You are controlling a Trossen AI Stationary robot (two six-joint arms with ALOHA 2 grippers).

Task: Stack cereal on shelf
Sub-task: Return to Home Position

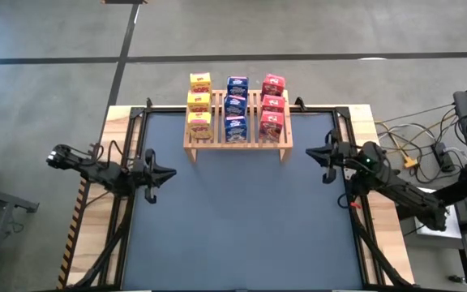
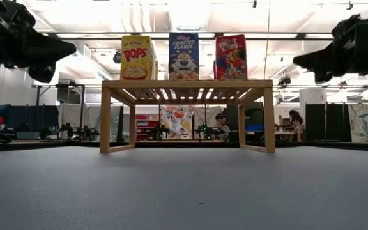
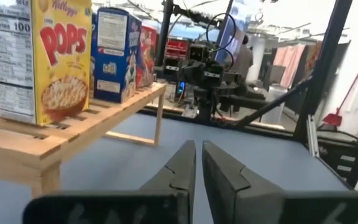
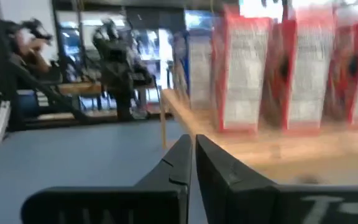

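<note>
The wooden shelf (image 1: 237, 139) stands on its legs at the far middle of the blue mat (image 1: 242, 227). On its slatted top the cereal boxes stand upright in three rows: yellow (image 1: 199, 105), blue (image 1: 235, 108) and red (image 1: 272, 105). The low view shows the front yellow (image 2: 137, 57), blue (image 2: 183, 56) and red (image 2: 230, 57) boxes. My left gripper (image 1: 169, 172) is shut and level at the mat's left edge, clear of the shelf. My right gripper (image 1: 310, 151) is shut at the right edge, near the shelf's right end. Neither holds anything.
A black frame (image 1: 136, 122) borders the mat. Cables and gear (image 1: 428, 154) lie off the table's right side. Open mat lies between the arms in front of the shelf. In the low view a person (image 2: 296, 122) sits in the room far behind.
</note>
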